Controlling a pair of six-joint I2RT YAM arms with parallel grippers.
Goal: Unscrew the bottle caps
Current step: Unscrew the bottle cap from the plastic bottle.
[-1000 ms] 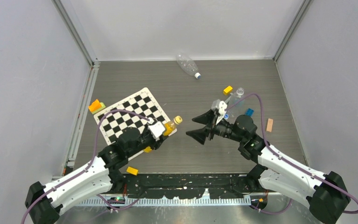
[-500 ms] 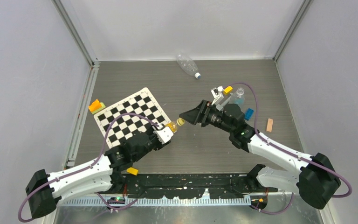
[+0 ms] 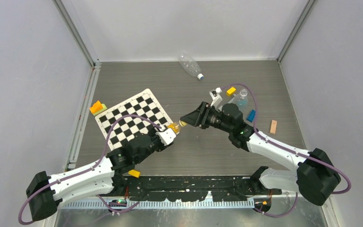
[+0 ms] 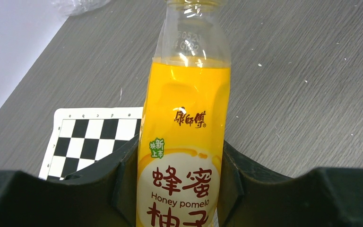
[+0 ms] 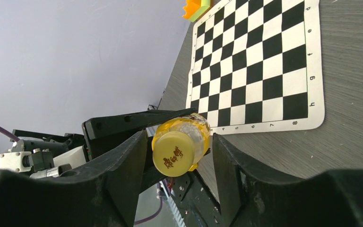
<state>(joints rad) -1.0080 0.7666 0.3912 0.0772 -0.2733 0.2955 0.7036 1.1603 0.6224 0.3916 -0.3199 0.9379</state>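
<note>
- Grey wood-grain table (image 3: 264, 75) between pale walls, with the action near its middle, just off the corner of the chessboard mat (image 3: 132, 113).
- The left claw (image 3: 170, 132) is clamped on the body of the yellow bottle (image 4: 189, 94), neck aimed at the other arm.
- The right claw (image 3: 185, 120) straddles the yellow cap (image 5: 176, 153), jaws parted, a slim gap on each side.
- To my eye the step is seating a grip on the cap. Next comes a firm pinch, then a wrist twist about the bottle's axis.
- Both arms reach low and forward, wrists facing each other.
</note>
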